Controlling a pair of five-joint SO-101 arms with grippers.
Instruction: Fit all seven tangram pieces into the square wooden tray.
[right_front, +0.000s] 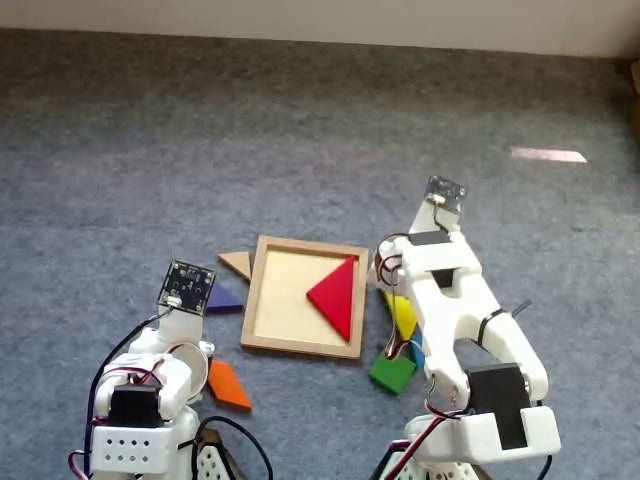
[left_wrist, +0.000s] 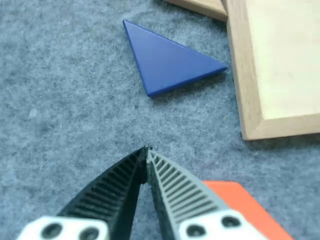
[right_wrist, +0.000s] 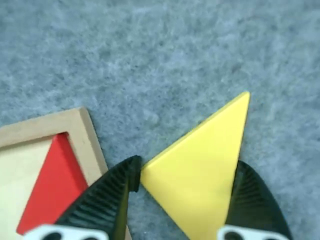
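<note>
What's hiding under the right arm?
A yellow triangle, a green piece and a light blue sliver peek out from under the right arm. The arm covers part of each, so the blue one's shape is hidden.

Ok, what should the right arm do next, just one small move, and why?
Probably lift the yellow triangle with the right claw: the piece sits between its sides, just outside the tray, and the claw has already closed on it.

7 tangram pcs (right_front: 335, 295), 1 wooden tray (right_front: 250, 297), 2 arms (right_front: 452, 290).
</note>
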